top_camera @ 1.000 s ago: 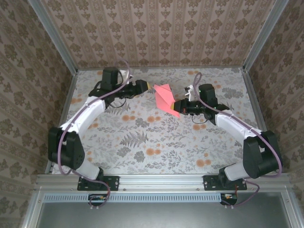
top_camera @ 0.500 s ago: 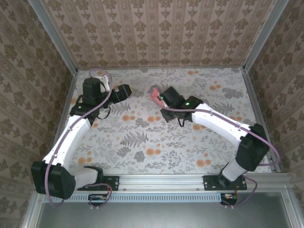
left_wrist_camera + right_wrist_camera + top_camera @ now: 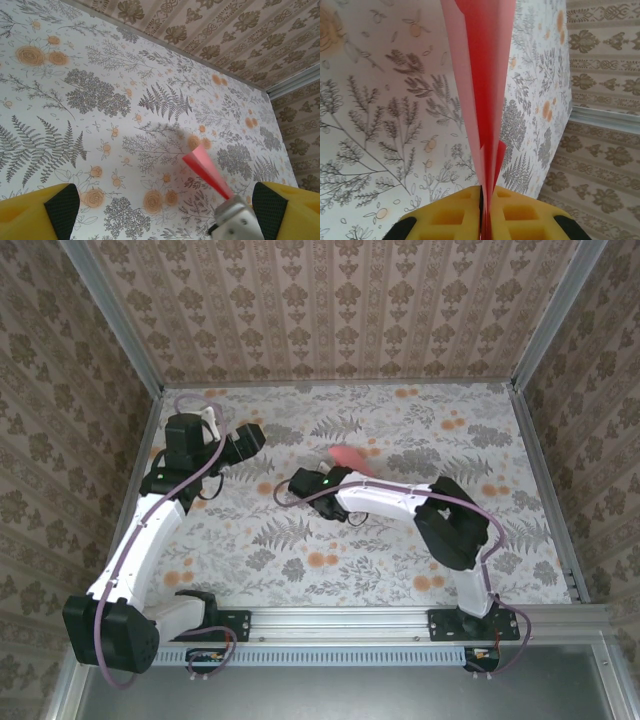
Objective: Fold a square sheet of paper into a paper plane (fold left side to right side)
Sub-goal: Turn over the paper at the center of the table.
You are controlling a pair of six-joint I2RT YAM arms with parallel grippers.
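Poking from the right gripper's (image 3: pixel 485 210) tight yellow pads (image 3: pixel 447 217), the thin, creased pink paper plane (image 3: pixel 487 75) floats over the worktop's (image 3: pixel 300 545) middle; left gripper (image 3: pixel 165 207) gapes wide.

Smooth white shells on the long links of left arm (image 3: pixel 135 535) and right arm (image 3: pixel 385 497), with chunky black housings at the joints. Purple cable (image 3: pixel 195 396) strung beside each arm from wrist to base. Black mounting plates (image 3: pixel 215 621) bolted along the near edge of the table (image 3: pixel 300 540). Small green light (image 3: pixel 322 480) on the black wrist of the right arm. Yellow fingers (image 3: pixel 30 215) on the left gripper (image 3: pixel 162 210), faced inside with black pads (image 3: pixel 62 206). Same yellow on the right gripper (image 3: pixel 487 202), moulded with square recesses, black at the outer corners.
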